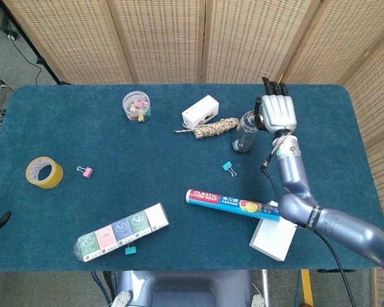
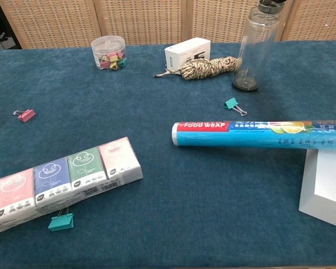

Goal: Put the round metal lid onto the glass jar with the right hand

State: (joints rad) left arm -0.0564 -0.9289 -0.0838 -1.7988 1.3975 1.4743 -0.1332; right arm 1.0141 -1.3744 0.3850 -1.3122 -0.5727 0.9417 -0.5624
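Note:
The clear glass jar stands upright at the back right of the blue table, beside a coil of twine. In the chest view the jar is tall, and the dark round metal lid sits slightly tilted right at its mouth, at the frame's top edge. My right hand hovers at the jar's top with its back to the head camera and fingers pointing away. It holds the lid, which is mostly hidden beneath it. I cannot tell if the lid touches the rim. The left hand is only partly in sight, at the left edge of the head view.
Twine coil and white box lie just left of the jar. A teal clip, a plastic wrap roll and a white block lie in front. Further left are a clip tub, tape roll and tissue packs.

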